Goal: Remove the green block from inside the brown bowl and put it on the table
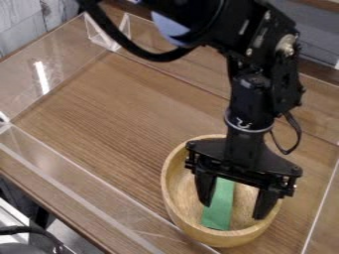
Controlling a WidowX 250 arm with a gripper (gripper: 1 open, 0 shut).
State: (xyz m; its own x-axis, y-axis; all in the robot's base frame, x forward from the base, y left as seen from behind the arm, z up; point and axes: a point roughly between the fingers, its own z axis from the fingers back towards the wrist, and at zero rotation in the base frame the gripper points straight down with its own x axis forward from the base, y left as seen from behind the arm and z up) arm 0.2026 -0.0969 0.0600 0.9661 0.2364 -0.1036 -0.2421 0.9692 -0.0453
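Note:
The green block lies inside the brown bowl at the lower right of the table. My gripper points straight down into the bowl, open wide. One finger stands left of the block and the other right of it, so the block sits between them. Part of the block is hidden behind the gripper body. I cannot tell whether the fingertips touch the bowl's floor.
Low clear plastic walls edge the table along the front and left. A clear corner piece stands at the back left. The black arm rises above the bowl toward the top of the picture.

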